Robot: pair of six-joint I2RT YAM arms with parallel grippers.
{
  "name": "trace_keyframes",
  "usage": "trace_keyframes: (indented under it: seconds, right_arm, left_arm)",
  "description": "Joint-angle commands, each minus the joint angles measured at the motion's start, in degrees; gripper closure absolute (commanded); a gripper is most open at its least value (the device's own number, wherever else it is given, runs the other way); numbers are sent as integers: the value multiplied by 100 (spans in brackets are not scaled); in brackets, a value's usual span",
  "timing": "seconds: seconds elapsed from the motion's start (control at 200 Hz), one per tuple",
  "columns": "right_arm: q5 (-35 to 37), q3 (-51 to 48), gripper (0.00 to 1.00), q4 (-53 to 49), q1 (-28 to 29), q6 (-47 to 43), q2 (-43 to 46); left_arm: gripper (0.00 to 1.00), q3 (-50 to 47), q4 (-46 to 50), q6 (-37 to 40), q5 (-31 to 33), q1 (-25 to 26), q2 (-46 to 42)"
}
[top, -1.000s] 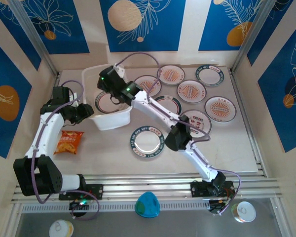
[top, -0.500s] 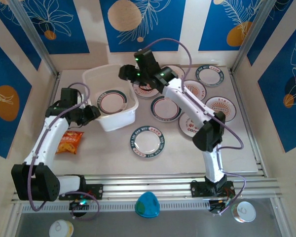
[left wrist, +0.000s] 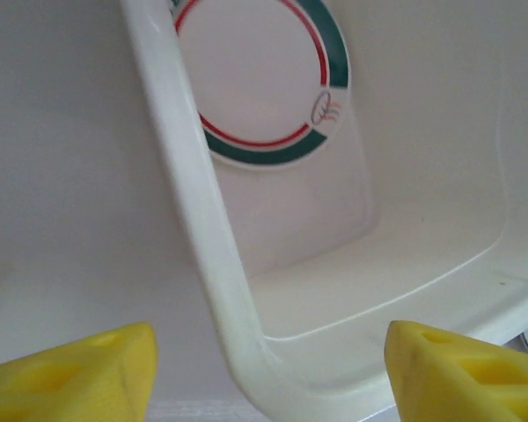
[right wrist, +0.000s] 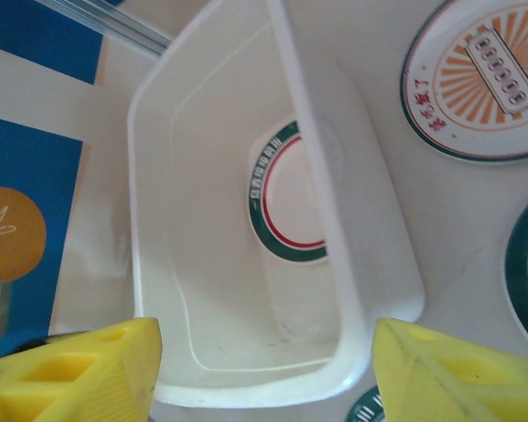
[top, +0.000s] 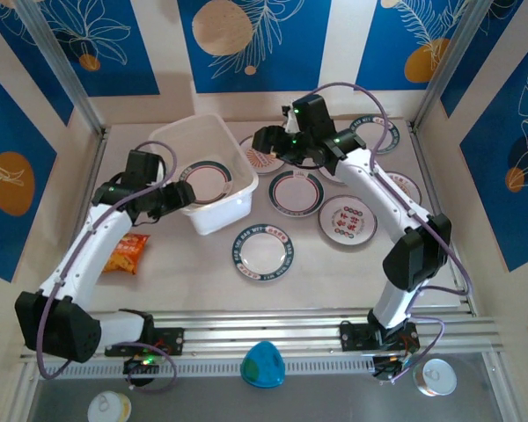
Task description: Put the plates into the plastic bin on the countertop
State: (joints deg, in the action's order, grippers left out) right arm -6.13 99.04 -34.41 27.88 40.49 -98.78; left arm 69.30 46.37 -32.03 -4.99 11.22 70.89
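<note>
Plates, small, round and white, lie in two places: one plate with a dark green and red ring (top: 202, 182) is flat on the floor of the translucent white rectangular plastic bin (top: 222, 211), and the others are spread on the pale beige matte countertop (top: 185, 272), to the right of the bin. Among these, a green-rimmed plate (top: 262, 252) lies just in front of the bin. A second green-rimmed one (top: 296, 192) is beside the bin's right wall, and a plate with red dots in the centre (top: 348, 220) is further right. A plate with an orange sunburst centre (right wrist: 488, 75) is near the bin's far right corner. The left gripper (top: 181, 194) is at the near left wall of the bin. Its yellow fingers (left wrist: 79, 374) are wide apart, one on each side of the rolled rim, and they grip nothing; I cannot tell if they touch the plastic. The right gripper (top: 262, 141) hangs near the far right corner of the bin, its own yellow fingers (right wrist: 79, 369) also spread wide and empty. A crumpled orange snack bag (top: 123, 253) lies on the countertop, left of the bin.
</note>
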Motion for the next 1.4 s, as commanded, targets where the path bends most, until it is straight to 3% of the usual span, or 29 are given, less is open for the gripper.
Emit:
trace_keyframes:
  seconds: [0.0, 0.205, 0.495, 0.635, 0.83, 0.995, 1.395]
  right_arm:
    - [-537, -274, 36, -369, -145, -493, 236]
    - [-634, -1401, 39, -306, -346, -762, 802]
    - [-651, -2785, 41, -485, -432, -850, 1391]
    - [-674, -3320, 43, -456, -424, -780, 1548]
    - [-784, -3906, 45, -278, -399, -855, 1787]
    - [-866, -4304, 47, -108, -338, -1079, 1779]
    - [-1189, -4399, 48, 255, -410, -1398, 1328]
  left_arm:
    - [27, 394, 363, 513, 240, -444, -36]
    - [25, 815, 380, 1120, -261, -1017, 691]
    - [25, 1660, 309, 1346, -627, -1238, 1913]
    - [30, 1966, 364, 1285, -713, -1296, 2401]
    - [43, 2107, 260, 757, -792, -1324, 2714]
    - [61, 1954, -24, 180, -837, -1331, 2705]
    - [77, 1140, -592, -1240, -436, -1331, 2148]
